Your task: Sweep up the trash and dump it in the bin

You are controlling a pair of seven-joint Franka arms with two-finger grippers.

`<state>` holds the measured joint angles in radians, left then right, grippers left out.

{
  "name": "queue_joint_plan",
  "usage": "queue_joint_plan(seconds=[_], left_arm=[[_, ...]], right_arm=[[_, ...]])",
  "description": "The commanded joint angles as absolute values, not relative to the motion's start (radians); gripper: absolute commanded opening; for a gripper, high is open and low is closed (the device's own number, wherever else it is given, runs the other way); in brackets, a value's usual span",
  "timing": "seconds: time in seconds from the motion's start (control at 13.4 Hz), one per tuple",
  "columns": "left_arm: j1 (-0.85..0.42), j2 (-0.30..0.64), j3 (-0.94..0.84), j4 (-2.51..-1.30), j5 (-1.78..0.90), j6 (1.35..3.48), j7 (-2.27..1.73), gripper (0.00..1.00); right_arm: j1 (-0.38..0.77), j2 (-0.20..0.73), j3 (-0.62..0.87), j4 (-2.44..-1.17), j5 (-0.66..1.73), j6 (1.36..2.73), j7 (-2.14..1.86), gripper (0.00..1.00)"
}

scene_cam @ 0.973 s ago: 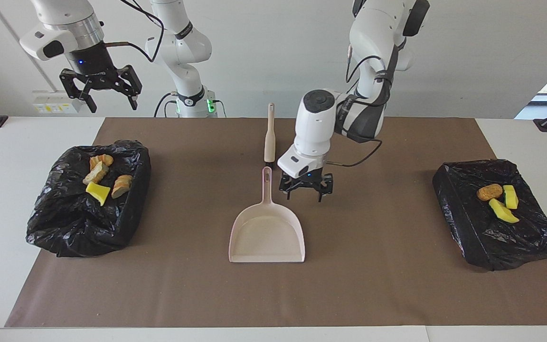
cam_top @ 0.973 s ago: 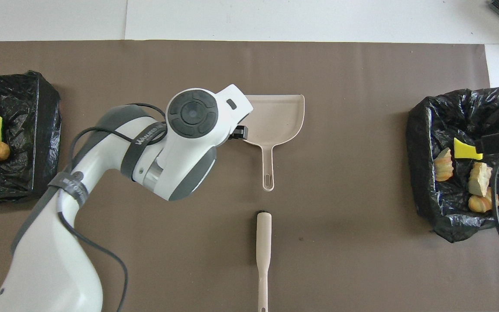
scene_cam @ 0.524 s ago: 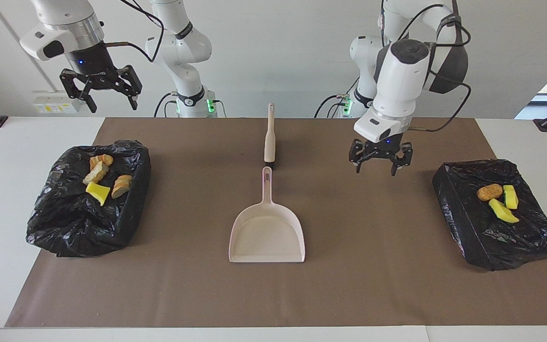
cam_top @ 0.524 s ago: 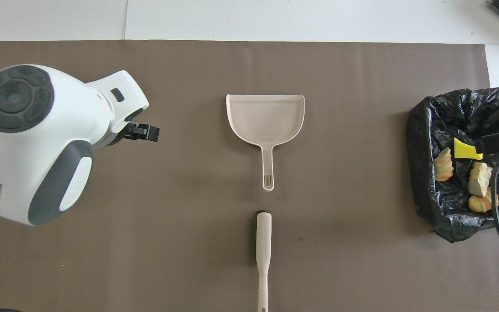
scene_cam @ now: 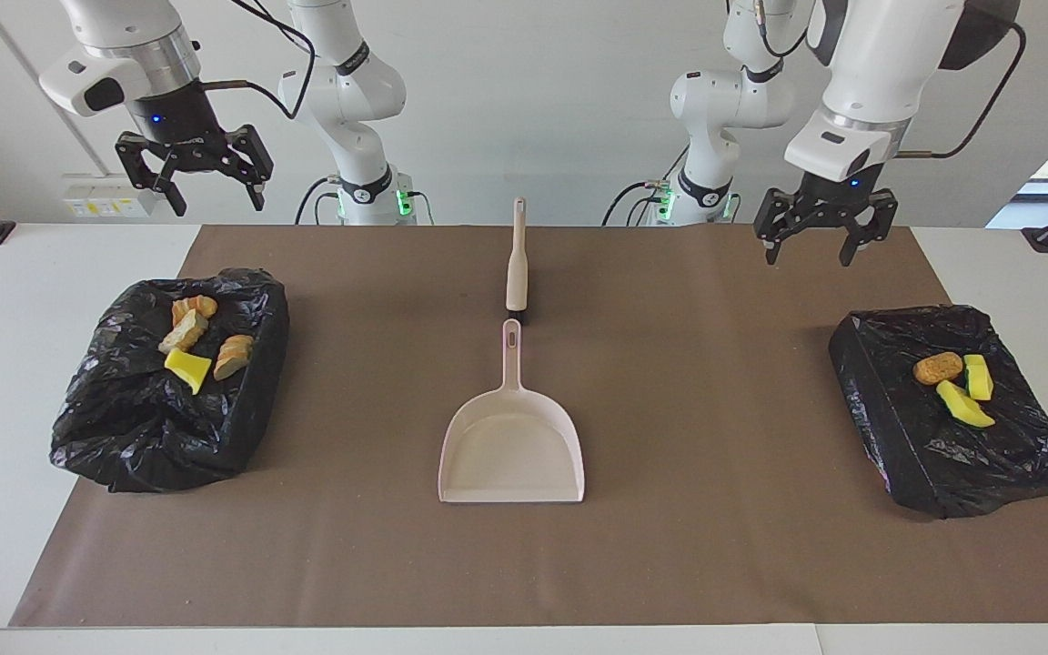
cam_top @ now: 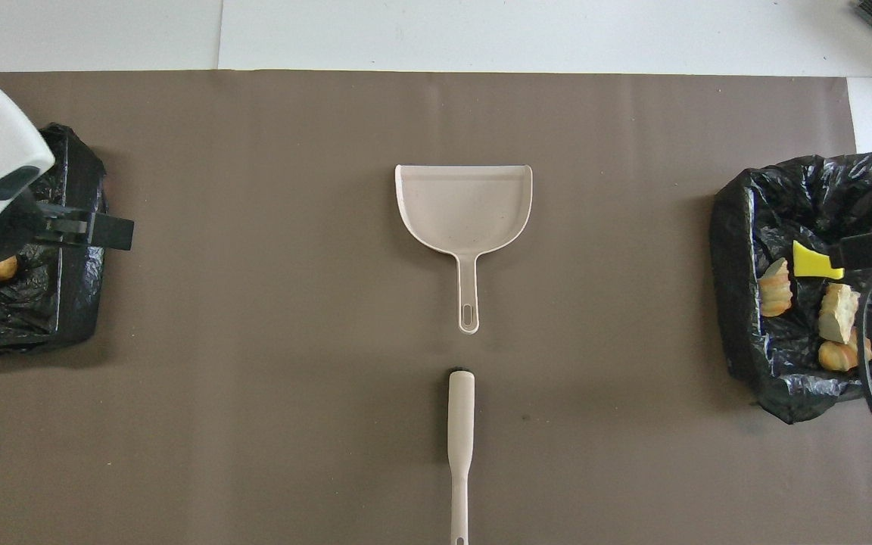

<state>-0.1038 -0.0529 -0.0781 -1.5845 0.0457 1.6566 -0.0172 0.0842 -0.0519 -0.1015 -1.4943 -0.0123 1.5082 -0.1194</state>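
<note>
Since a second ago, the left gripper [scene_cam: 817, 238] has pulled away from beside the dustpan [scene_cam: 512, 452] and risen toward its own end of the table; it now hangs high, jaws spread and empty, over the mat's edge near the bin [scene_cam: 950, 450] at that end. The right gripper [scene_cam: 194, 171] has not shifted: it waits up over the other bin [scene_cam: 151, 428], open too, holding nothing.

All the trash is already in the bins: four pieces [scene_cam: 196, 347] in the bin at the right arm's end, three pieces [scene_cam: 956, 382] in the bin at the left arm's end. None shows on the mat. The dustpan lies flat at the middle, the brush [scene_cam: 517, 264] in line with its handle, nearer to the robots and just apart from it.

What could go wrong looks slight (the job seems done). Both bin liners are loose and crumpled, so a gripper that descends could snag the plastic and tip scraps back out. The scraps sit down inside the bins, so only a hard knock to a bin could roll them out.

No brand, label or writing is readable on any of the objects.
</note>
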Motion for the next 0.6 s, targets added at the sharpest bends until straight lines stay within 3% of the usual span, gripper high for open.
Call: queue_joint_plan(seconds=[0.0,0.52], left_arm=[[-0.041,-0.046,-0.084,-1.526,0.002,1.571,0.051,1.00],[-0.038,-0.071,-0.066,-1.535,0.006,1.569,0.038,1.00]], right_arm=[[0.072,-0.072,-0.095,-1.520,0.002,1.523,-0.143,1.00],[0.052,-0.074,-0.100,-1.519,0.000,1.493,-0.146,1.00]])
